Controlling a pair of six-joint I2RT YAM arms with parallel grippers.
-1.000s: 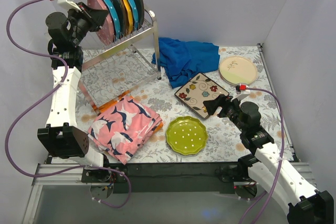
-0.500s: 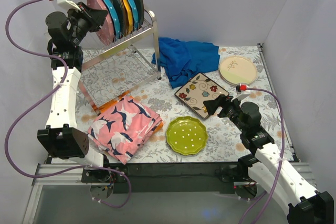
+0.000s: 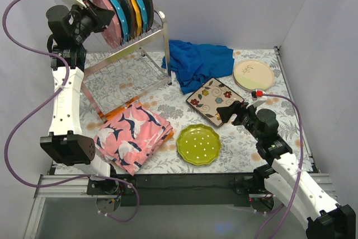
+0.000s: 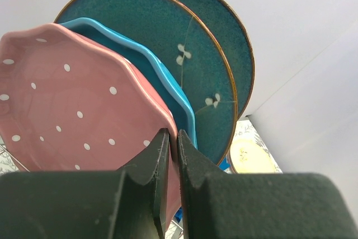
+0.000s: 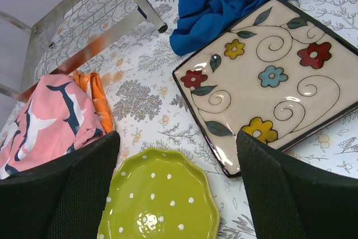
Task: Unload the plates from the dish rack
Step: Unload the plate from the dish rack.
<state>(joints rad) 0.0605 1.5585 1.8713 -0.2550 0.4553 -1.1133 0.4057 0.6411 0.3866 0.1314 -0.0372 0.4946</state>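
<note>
Left claw pinches pink dotted plate, wrist view shows.

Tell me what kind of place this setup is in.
Probably a robot test booth staged as a kitchen counter, not a real home: plain panel walls box in a surface covered with a floral tablecloth, where a wire dish rack holds upright plates.

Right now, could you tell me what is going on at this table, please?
The left gripper is shut on the rim of the pink dotted plate, standing in the dish rack with other plates behind it. The yellow-green plate, square floral plate and round cream plate already lie on the table. The right gripper hovers open, holding nothing.
</note>
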